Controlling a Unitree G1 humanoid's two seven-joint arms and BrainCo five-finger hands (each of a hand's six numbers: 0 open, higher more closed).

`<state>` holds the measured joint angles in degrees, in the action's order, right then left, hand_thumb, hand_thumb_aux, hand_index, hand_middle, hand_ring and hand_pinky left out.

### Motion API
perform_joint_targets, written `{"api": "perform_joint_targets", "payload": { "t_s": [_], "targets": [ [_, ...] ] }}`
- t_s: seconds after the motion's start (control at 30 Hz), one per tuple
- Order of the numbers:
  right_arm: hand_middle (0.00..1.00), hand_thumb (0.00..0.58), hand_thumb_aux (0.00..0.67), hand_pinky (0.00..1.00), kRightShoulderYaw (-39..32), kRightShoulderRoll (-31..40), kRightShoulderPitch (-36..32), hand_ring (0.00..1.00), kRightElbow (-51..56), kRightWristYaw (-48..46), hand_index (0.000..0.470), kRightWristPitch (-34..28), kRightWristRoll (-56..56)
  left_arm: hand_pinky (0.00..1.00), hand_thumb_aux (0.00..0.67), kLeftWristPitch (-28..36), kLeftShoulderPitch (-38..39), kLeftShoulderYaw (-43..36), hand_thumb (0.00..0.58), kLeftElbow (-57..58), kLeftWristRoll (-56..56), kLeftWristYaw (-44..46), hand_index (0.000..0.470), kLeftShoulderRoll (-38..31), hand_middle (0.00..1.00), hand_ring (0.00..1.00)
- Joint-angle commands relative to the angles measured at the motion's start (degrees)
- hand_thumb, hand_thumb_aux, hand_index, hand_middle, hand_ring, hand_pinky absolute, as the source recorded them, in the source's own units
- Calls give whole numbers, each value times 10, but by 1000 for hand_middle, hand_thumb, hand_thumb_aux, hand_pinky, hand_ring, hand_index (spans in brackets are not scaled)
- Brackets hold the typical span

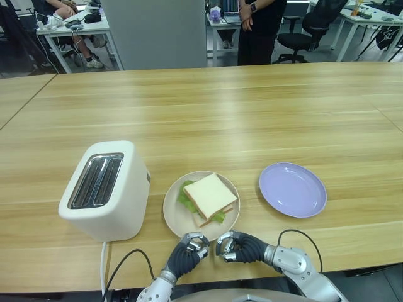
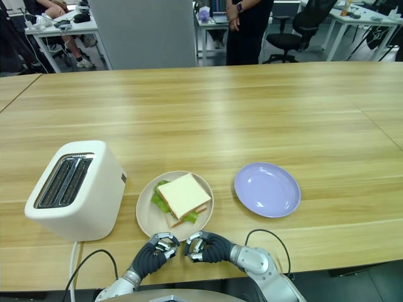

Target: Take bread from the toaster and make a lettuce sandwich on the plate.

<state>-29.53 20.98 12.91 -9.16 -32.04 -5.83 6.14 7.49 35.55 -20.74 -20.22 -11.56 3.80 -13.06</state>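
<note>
Sitting done: sandwich (image 1: 209, 196) on the beige plate (image 1: 173, 217), near the bench (image 1: 220, 113) front edge, between toaster (image 1: 104, 189) and purple plate (image 1: 293, 189).
Left hand (image 1: 189, 250) and right hand (image 1: 236, 246) are just beside the plate rim, fingers curled, holding nothing. Risk: a forward bump shoves the plate and the top slice slides off the lettuce (image 1: 184, 195).

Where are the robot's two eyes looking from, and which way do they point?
Left eye view: on the robot's head, facing forward and down at the table; the left hand and right hand, both curled and empty, show at the bottom.
Right eye view: same head, slightly to the right, facing the same way; the same two hands at the bottom.
Shared: the toaster, the sandwich on its plate and the purple plate, all drawn further left in the right eye view.
</note>
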Motion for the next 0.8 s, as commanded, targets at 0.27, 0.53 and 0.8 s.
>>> {"api": "perform_joint_targets", "payload": {
  "t_s": [0.27,0.53,0.8],
  "targets": [
    [1000,580,670,1000,8,-124,-177,1000,283,86,460,-29,49,1000,670,26,-182,31,580,135,-21,-5,460,27,1000,1000],
    [1000,580,670,1000,85,-217,-367,1000,552,178,460,32,37,1000,670,-69,-398,70,580,423,-20,-40,460,58,1000,1000],
    [1000,580,670,1000,119,-225,-386,1000,557,172,460,64,30,1000,670,-122,-390,90,580,399,-3,-31,460,64,1000,1000]
  ]
}}
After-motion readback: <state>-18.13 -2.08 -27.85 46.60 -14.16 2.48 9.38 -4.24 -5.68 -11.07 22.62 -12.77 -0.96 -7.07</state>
